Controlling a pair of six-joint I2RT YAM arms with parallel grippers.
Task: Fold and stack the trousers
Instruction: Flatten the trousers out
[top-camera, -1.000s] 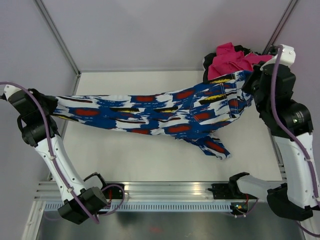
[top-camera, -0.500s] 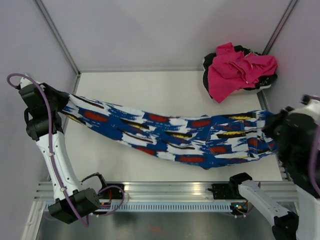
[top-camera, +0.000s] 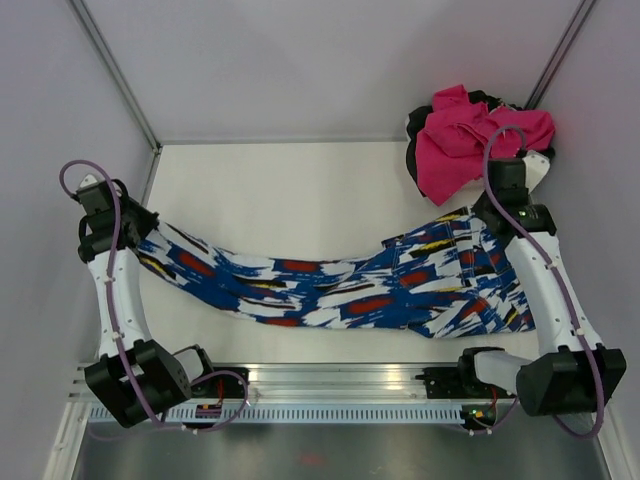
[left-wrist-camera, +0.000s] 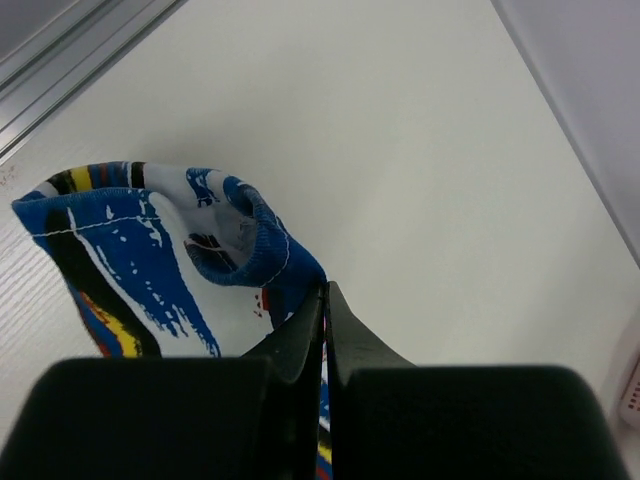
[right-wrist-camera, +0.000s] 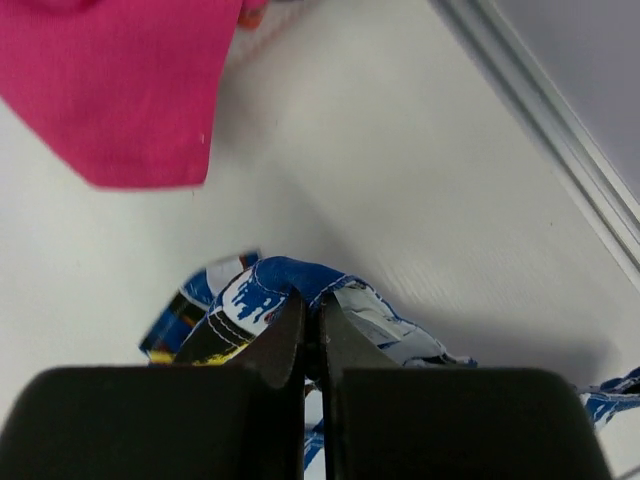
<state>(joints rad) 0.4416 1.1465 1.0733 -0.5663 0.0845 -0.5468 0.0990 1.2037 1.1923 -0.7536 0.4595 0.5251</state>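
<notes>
2 ends of the trousers (top-camera: 330, 290) stay pinched, left gripper (left-wrist-camera: 326, 292) and right gripper (right-wrist-camera: 311, 305) drawn closer.

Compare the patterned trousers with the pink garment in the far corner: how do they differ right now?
The trousers are stretched long across the table; the pink garment is bunched in a heap. The trousers carry a blue, white, red and black print; the pink garment is plain. The left gripper and right gripper pinch the trousers' ends; nothing holds the pink garment. Both are soft cloth.
</notes>
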